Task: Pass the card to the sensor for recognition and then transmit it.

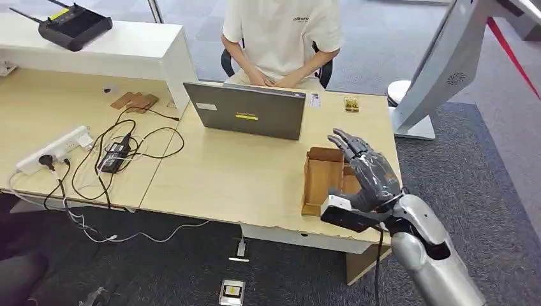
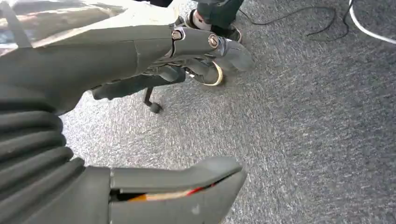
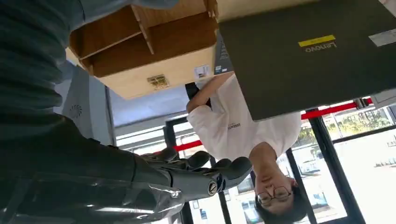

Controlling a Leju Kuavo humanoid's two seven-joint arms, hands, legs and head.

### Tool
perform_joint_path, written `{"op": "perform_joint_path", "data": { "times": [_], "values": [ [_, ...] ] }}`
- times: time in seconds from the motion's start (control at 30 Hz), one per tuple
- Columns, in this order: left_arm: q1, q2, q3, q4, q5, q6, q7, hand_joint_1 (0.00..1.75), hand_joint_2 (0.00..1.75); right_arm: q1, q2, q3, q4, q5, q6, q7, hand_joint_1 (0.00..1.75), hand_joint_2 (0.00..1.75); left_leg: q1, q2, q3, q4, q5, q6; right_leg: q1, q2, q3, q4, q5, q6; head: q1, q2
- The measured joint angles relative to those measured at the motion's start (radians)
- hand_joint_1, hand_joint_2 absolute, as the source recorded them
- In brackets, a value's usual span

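2 hands are mine, and they sit far apart. My right hand point(image 1: 367, 172) is raised above the right end of a light wooden desk point(image 1: 236, 172), its fingers point(image 1: 348, 143) spread apart and holding nothing. It hovers directly over a shallow brown wooden tray point(image 1: 322, 175) divided into compartments, near the desk's front right edge. I cannot tell whether a card lies in the tray, because my hand covers part of it. From the right wrist camera, the same tray point(image 3: 149, 46) appears close beside my hand point(image 3: 196, 175), whose fingers are extended and empty.

My left hand point(image 2: 154, 93) hangs low over grey carpet point(image 2: 303, 140), fingers stretched out and apart, holding nothing.

Behind the tray, near the middle of the desk, stands an open grey laptop point(image 1: 245, 109), its lid facing me. A person in a pale shirt point(image 1: 281, 32) sits on the far side of it, hands together at the desk edge. A small patterned item point(image 1: 351, 104) lies near the desk's far right corner. To the left, a white power strip point(image 1: 54, 150) lies with black cables point(image 1: 115, 156) looped beside it. A black router with antennas point(image 1: 73, 25) rests on a white raised counter point(image 1: 127, 54).
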Motion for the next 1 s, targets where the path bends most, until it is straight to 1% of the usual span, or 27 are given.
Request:
{"op": "perform_joint_path", "data": {
  "times": [0.23, 0.6, 0.87, 1.0],
  "values": [
    [-0.018, 0.003, 0.0, 0.0, -0.018, -0.002, 0.009, 0.0, 0.0, -0.018, -0.017, 0.009, 0.009, 0.037, 0.01, 0.003, 0.0, 1.75, 0.0, 0.0, 0.0, 0.0, 0.0, 0.0, 0.0, 0.0, 0.0, 0.0, 0.0, 0.0, 0.0, 0.0],
    [-0.034, 0.006, 0.0, 0.0, -0.027, -0.009, 0.012, 0.0, 0.0, -0.019, -0.016, 0.038, 0.02, 0.054, 0.036, 0.003, 0.0, 1.75, 0.0, 0.0, -0.001, 0.0, 0.0, 0.0, 0.0, 0.0, 0.0, 0.0, 0.0, 0.0, 0.0, 0.0],
    [-0.033, 0.013, 0.0, 0.0, -0.032, -0.01, 0.002, 0.0, 0.0, 0.003, -0.017, 0.054, -0.004, 0.03, 0.091, 0.003, 0.0, 1.75, 0.0, 0.0, -0.001, 0.0, 0.0, 0.0, 0.0, 0.0, -0.001, 0.0, 0.0, 0.0, 0.0, 0.0],
    [-0.033, 0.014, 0.0, 0.0, -0.036, -0.01, 0.003, 0.0, 0.0, 0.009, -0.026, 0.064, -0.023, 0.018, 0.122, 0.007, 0.0, 1.75, 0.0, 0.0, -0.001, 0.0, 0.0, 0.0, 0.0, 0.0, -0.001, 0.0, 0.0, 0.0, 0.0, 0.0]
  ]
}}
